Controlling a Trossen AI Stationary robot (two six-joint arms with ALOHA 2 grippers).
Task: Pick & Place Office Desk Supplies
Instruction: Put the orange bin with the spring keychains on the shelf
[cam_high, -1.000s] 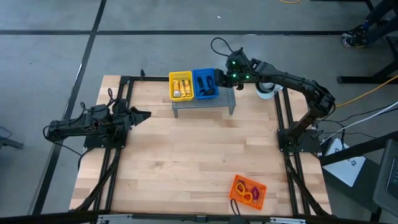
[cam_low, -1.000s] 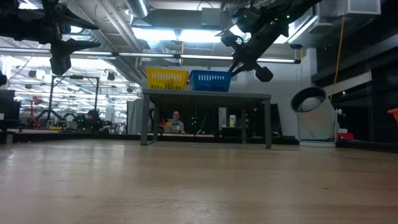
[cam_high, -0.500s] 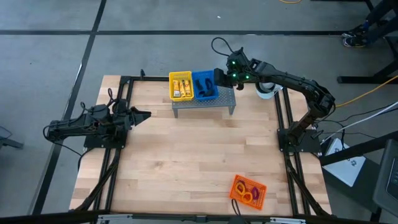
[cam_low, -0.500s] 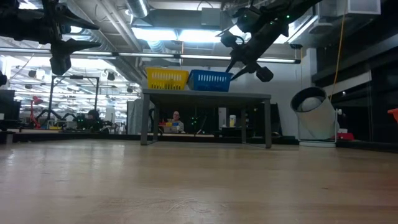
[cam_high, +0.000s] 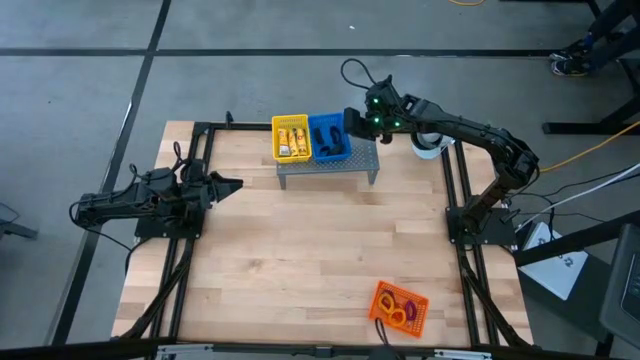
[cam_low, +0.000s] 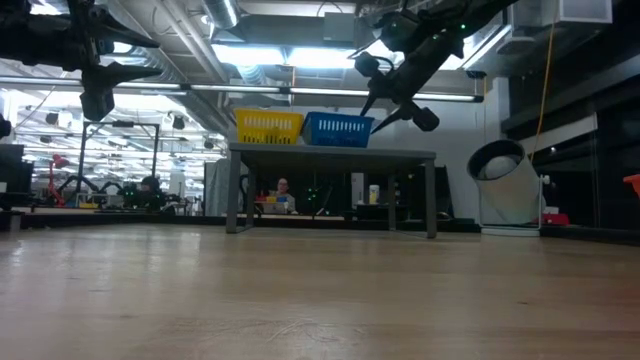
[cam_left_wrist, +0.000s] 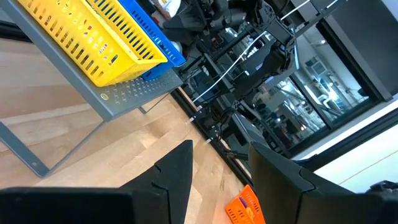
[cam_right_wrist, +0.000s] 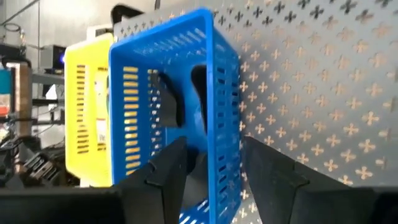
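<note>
Over the far edge of the table, at about twelve o'clock, we are holding our right gripper spread and empty above the blue slotted plastic tray, the small black clips lying inside beneath it.

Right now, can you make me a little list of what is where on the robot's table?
yellow tray: on grey stand, holds yellow-and-white packets
blue tray: beside yellow tray, holds black clips
orange tray: on table's near side, holds coloured loops
right tool: open, at blue tray
left tool: open, empty, over table's left side
</note>
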